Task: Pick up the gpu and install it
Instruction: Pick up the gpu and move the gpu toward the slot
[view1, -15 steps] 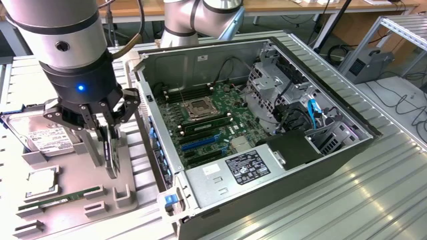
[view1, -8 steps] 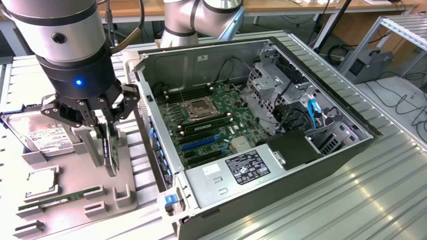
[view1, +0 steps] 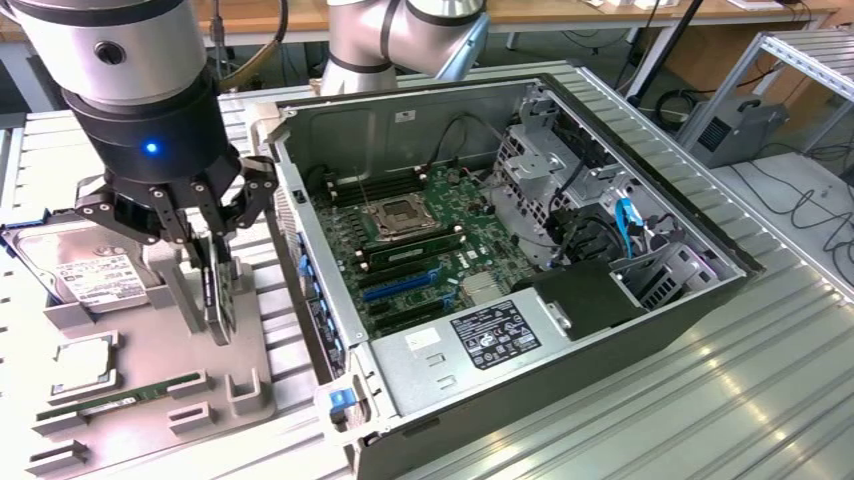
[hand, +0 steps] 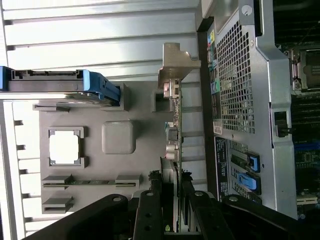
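Observation:
The gpu (view1: 218, 300) is a slim black card held on edge above the grey parts holder (view1: 140, 335), at the exterior view's left beside the open PC case (view1: 334, 300). My gripper (view1: 214, 255) hangs straight over it, one finger on each side of its upper edge, shut on the card. In the wrist view the gpu (hand: 172, 135) runs edge-on from its silvery bracket down between the black fingers (hand: 152, 205) of my gripper (hand: 171, 195). The card's lower edge looks lifted clear of the holder. Blue expansion slots (view1: 400, 285) show on the motherboard (view1: 414, 240) inside the case.
On the holder lie a silver hard drive (view1: 94, 275), a CPU (view1: 80, 365) and a green RAM stick (view1: 100, 405). The case's perforated rear wall (hand: 240, 100) stands close beside the card. A second arm's base (view1: 387, 40) rises behind the case.

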